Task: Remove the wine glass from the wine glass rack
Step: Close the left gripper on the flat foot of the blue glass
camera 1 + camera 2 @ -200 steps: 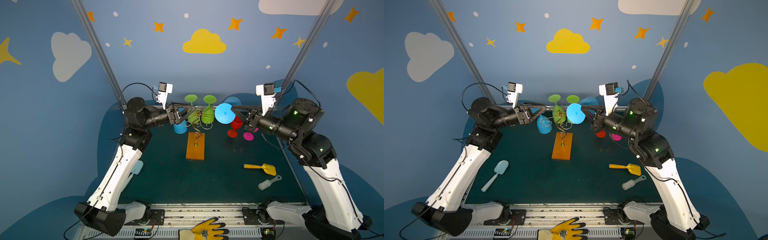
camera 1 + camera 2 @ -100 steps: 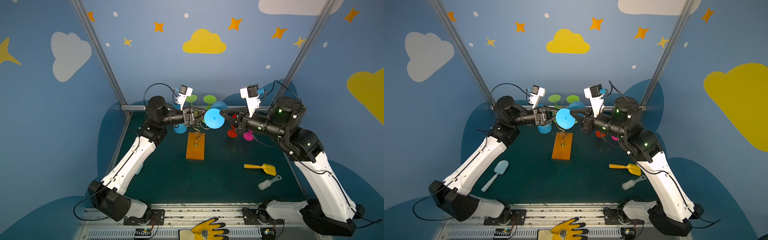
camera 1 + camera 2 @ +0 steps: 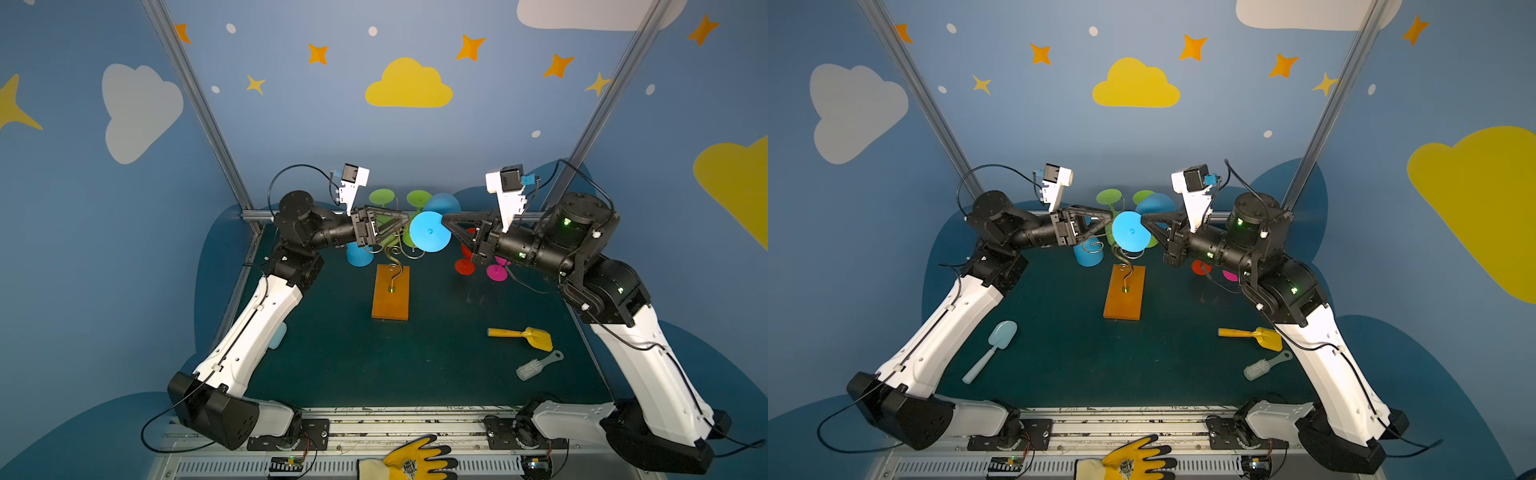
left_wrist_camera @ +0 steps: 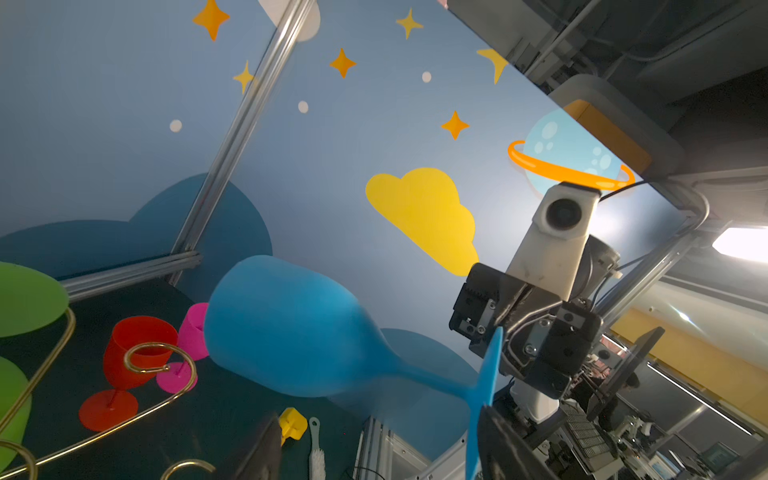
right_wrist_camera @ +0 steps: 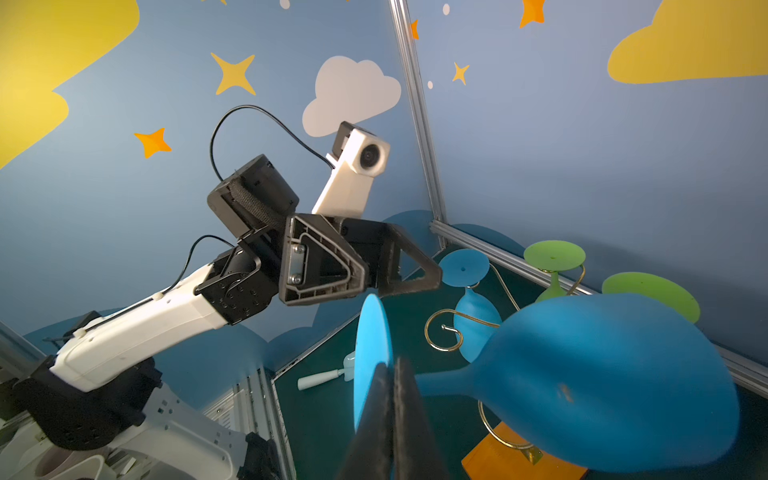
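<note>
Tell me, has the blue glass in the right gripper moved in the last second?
Yes. The blue glass has shifted left, so it is now closer to being above the rack's wooden base.

No legible text, labels, numbers anywhere; emblem on yellow glove (image 3: 417,460) too small to read.

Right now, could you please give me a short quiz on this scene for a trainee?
1. True or false: the right gripper is shut on the foot of the sideways blue glass.
2. How many glasses stand on the table?
3. Fill in: the left gripper is ____.
Key: 1 true; 2 two, the red glass and the pink glass; 3 open.
</note>
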Controlling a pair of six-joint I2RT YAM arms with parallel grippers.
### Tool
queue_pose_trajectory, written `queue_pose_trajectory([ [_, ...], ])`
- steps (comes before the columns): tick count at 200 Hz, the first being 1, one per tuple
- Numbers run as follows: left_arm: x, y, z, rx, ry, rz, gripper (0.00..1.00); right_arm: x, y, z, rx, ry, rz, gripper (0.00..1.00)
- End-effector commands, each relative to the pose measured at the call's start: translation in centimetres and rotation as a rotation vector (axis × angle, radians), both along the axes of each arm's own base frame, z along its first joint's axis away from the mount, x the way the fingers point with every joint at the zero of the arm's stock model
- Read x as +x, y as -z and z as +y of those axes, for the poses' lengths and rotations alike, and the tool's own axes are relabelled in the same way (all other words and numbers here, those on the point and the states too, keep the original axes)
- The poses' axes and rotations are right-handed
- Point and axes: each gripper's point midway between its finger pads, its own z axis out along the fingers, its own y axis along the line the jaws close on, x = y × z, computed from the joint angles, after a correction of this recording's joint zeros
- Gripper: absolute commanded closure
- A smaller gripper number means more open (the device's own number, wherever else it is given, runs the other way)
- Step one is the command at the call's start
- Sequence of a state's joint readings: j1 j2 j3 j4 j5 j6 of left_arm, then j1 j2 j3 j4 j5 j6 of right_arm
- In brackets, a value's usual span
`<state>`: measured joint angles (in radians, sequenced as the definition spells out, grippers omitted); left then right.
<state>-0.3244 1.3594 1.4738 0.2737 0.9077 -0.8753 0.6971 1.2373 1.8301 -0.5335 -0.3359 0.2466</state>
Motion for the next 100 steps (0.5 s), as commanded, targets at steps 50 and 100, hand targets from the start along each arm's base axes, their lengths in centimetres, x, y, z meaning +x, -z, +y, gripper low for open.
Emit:
queue_pose_trajectory([
  [50,-4.1,-1.7,-1.0,0.000,0.165,-0.117,0.28,0.4,-1.7,-0.2,0.057,0.006,-0.056,1.00],
  [100,-4.5,-1.0,-2.7,0.017,0.224,-0.105,0.30,1.7,-1.4,1.9,0.060,-0.046,-0.028,1.00],
])
